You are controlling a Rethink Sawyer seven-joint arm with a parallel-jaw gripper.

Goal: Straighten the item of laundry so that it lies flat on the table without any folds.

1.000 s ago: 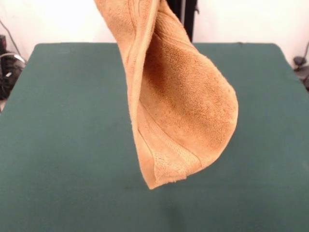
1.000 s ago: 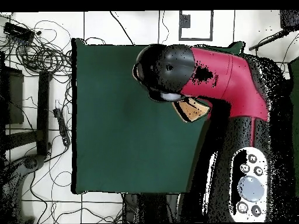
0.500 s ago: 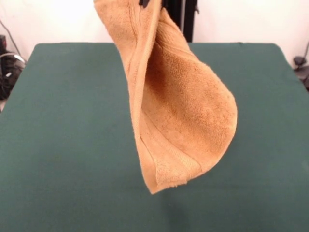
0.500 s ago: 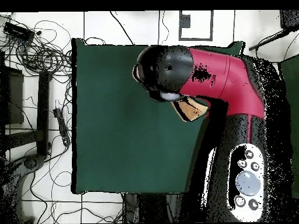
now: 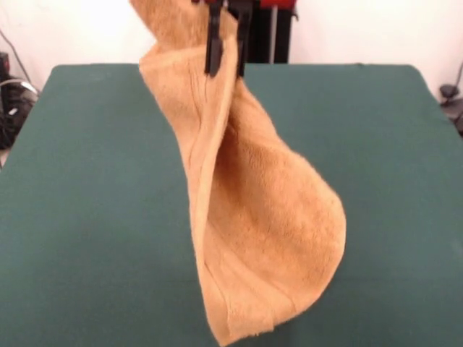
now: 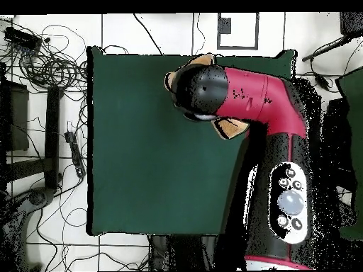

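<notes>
The golden-orange towel (image 5: 260, 224) hangs in the air above the dark green table (image 5: 87, 181), folded lengthwise into a loose curl. Its lower corner reaches the bottom edge of the front view. My gripper (image 5: 226, 61) comes down from the top of the front view and is shut on the towel's upper edge, black fingers (image 5: 213, 50) pinching the cloth. In the overhead view the red and black arm (image 6: 248, 92) covers the gripper, and only small bits of the towel (image 6: 230, 129) show beside the arm.
Cables (image 6: 49, 64) and stands lie on the floor at the overhead view's left. The table's edge (image 6: 90, 142) runs along that side. A dark object (image 5: 450, 94) sits off the table at the front view's right.
The gripper has come down with the towel, so its fingers now show in the front view and the towel hangs lower. In the overhead view the arm has stayed over about the same place on the table.
</notes>
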